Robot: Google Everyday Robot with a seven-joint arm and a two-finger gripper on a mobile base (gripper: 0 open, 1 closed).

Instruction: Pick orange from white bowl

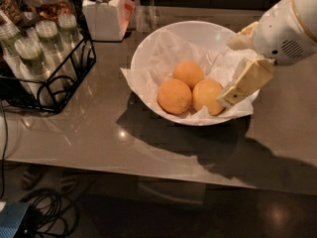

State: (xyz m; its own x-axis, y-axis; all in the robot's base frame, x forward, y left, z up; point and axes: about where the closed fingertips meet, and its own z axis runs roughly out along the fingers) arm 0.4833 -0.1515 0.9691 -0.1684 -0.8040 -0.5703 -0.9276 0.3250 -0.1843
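Tool (pixel 230 72) aslant over the white bowl (pixel 198 31)

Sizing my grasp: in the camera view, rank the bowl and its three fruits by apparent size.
1. Bowl.
2. Front-left fruit and right orange: look alike; gripper, open at the bowl's right side, partly covers the orange.
3. Back fruit: looks smallest, but sits farther back, so unsure.

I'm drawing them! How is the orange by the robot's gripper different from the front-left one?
The right orange is paler; the front-left orange is deeper orange. The right orange sits beside the open gripper at the right side of the white bowl; the front-left orange lies farther from it. Both are round.
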